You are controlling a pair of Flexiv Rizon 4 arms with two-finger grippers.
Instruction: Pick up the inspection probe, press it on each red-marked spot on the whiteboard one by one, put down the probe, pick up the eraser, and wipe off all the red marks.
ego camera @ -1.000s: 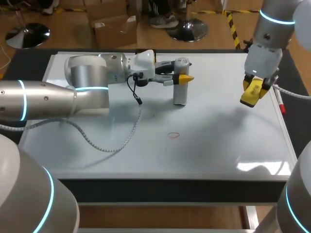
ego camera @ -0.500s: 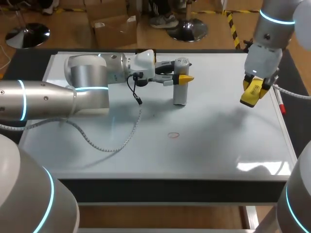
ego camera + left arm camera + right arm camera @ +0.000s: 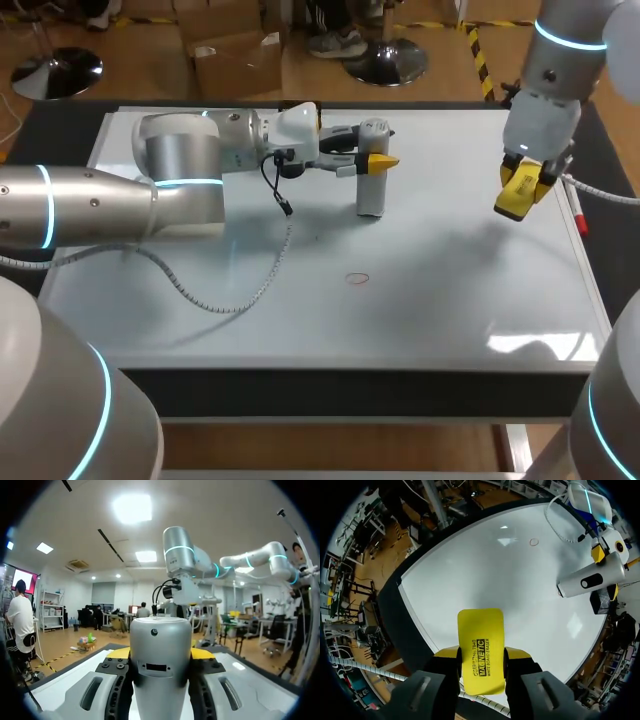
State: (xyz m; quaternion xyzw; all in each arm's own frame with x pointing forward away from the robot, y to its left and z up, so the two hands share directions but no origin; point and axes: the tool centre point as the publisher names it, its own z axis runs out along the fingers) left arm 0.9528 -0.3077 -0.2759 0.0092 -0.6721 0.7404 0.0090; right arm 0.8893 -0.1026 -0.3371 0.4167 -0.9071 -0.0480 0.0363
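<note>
The grey cylindrical inspection probe (image 3: 372, 170) stands upright on the whiteboard (image 3: 430, 300) at the back middle. My left gripper (image 3: 378, 160) is shut on its upper part; in the left wrist view the probe (image 3: 160, 665) fills the space between the fingers. A small red ring mark (image 3: 357, 279) lies on the board's middle, also seen as the red mark (image 3: 534, 542) from the right wrist. My right gripper (image 3: 522, 196) hangs above the board's right side, shut on the yellow eraser (image 3: 518, 192). The eraser (image 3: 480, 650) sticks out ahead between the right fingers.
A red marker pen (image 3: 577, 212) lies along the board's right edge, near my right gripper. The left arm's grey cable (image 3: 250, 290) droops over the board's left half. From the right wrist, the probe (image 3: 592, 577) and my left gripper show far ahead.
</note>
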